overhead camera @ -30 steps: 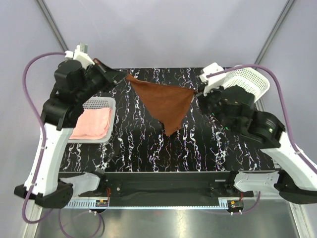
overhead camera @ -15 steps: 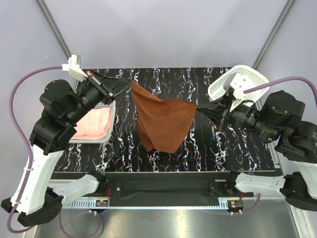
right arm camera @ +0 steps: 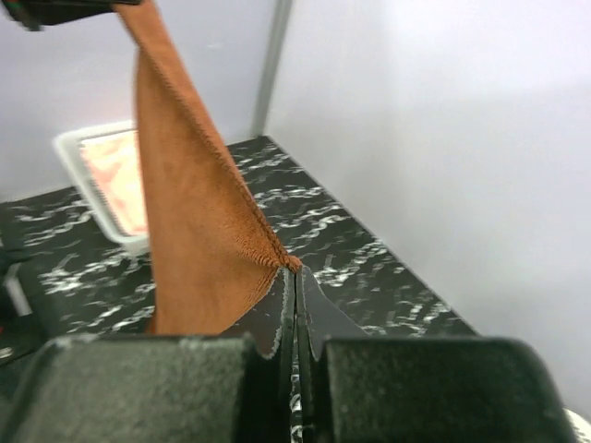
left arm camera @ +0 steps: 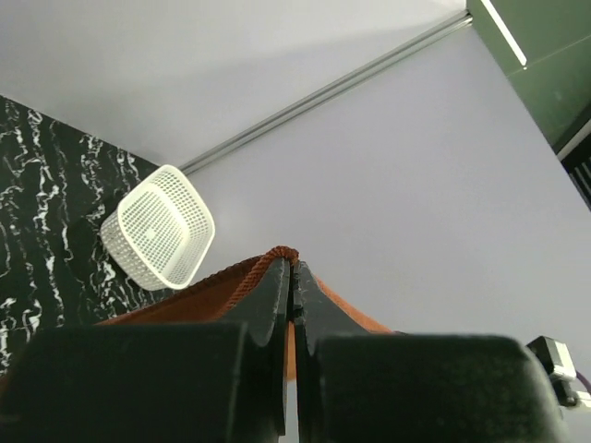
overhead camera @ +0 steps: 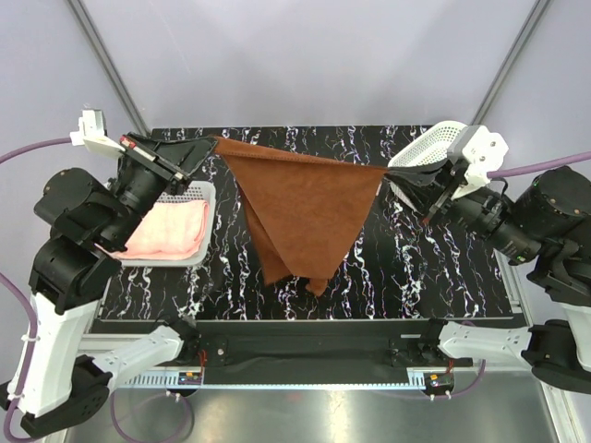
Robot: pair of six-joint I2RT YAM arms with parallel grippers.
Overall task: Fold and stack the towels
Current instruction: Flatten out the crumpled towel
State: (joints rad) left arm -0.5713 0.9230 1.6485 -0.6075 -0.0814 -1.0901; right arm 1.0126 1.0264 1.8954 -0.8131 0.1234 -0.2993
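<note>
In the last second the arms have drawn apart and swung outward. The brown towel (overhead camera: 305, 208), which was a small slack triangle between them, is now spread wide with its top edge pulled taut. The left gripper (overhead camera: 205, 146) is clamped tight on the corner at about 10 o'clock, and the right gripper (overhead camera: 392, 173) is clamped on the corner at about 2 o'clock. Both wrist views show the jaws pressed together with only a rim of brown cloth pinched at the tips. I judge this as the opening-out step: the towel is stretched so it can be laid flat and folded, and no fold has been made on it yet. Its long axis follows that taut edge, roughly 9 to 3 and a little higher on the left. From there the cloth hangs over the middle of the table (overhead camera: 434, 268) and tapers to a point aimed at 6 o'clock. The lower left side looks doubled over. Whether the tip touches the table I cannot tell. The pink towel (overhead camera: 171, 231) lies folded in the basket (overhead camera: 185, 192) at 9 o'clock.
</note>
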